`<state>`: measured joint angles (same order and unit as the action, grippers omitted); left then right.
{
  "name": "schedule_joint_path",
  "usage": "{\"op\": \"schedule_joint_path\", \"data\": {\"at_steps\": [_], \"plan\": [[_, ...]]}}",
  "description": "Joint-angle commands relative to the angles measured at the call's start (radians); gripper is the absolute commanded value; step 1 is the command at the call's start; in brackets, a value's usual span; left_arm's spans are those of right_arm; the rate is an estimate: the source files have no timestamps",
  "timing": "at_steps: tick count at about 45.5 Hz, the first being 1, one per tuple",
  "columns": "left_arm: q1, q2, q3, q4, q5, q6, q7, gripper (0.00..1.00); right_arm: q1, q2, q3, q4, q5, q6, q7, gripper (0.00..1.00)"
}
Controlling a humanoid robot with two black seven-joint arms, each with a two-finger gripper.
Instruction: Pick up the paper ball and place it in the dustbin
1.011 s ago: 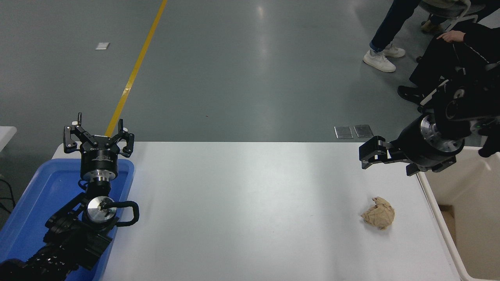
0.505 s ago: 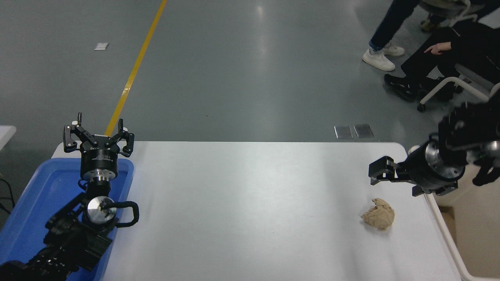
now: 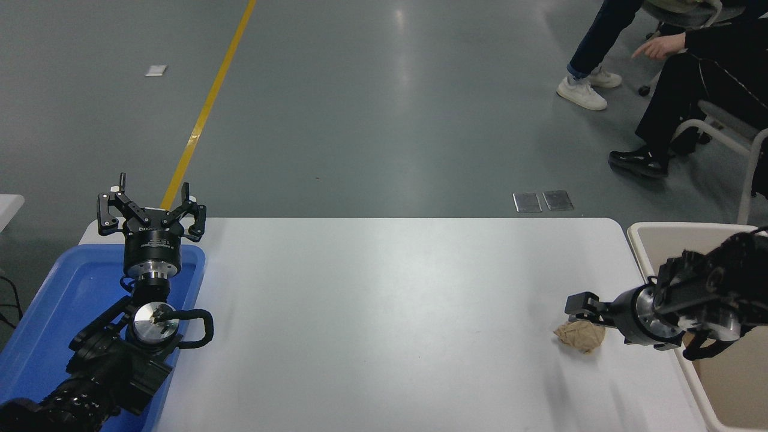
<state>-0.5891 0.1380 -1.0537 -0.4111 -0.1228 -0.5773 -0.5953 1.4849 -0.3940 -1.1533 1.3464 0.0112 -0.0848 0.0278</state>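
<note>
Resting on the white counter point(image 3: 384, 312), the paper ball point(image 3: 579, 335) lies near the counter's right edge, just beside the dustbin point(image 3: 645, 235), whose cream rim runs along that edge. The ball is a crumpled wad of tan paper, lumpy and creased; by its look it is very light, soft and springy, likely to give under pressure and not to break or slip. A hold across its widest lumps, squeezing the wad from two opposite sides, seems the soundest place to take it, since the folds should compress and bed against the pads. Too light a squeeze may let it roll away over the smooth counter.

The right pincer point(image 3: 583, 304) reaches in from over the dustbin, pointing nearly straight down, its tip above the ball and still several centimetres clear of it. Whether its jaws stand apart or together cannot be told from this view. The left pincer point(image 3: 151, 211) is parked beyond the blue tray point(image 3: 60, 300), at the counter's far left, well apart from the ball, with its fingers spread wide.

Compared with the frame one second earlier, the right pincer has come down from well above and beyond the ball to a little way above the ball. The ball has kept its place and shape. The dustbin's far rim, formerly hidden by the arm, now shows. The seated person point(image 3: 690, 78) behind the dustbin has shifted.
</note>
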Motion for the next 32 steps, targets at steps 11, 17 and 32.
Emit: {"op": "schedule_joint_path", "data": {"at_steps": [11, 17, 32], "plan": [[0.000, 0.000, 0.000, 0.000, 0.000, 0.001, 0.000, 0.99, -0.218, 0.041, 0.112, -0.184, 0.003, -0.090, -0.002, 1.00], [0.000, 0.000, 0.000, 0.000, 0.000, 0.001, 0.000, 0.99, -0.253, 0.052, 0.113, -0.248, 0.001, -0.093, -0.002, 1.00], [0.000, 0.000, 0.000, 0.000, 0.000, 0.001, 0.000, 0.99, -0.293, 0.080, 0.139, -0.305, 0.001, -0.105, -0.002, 0.99]]}}
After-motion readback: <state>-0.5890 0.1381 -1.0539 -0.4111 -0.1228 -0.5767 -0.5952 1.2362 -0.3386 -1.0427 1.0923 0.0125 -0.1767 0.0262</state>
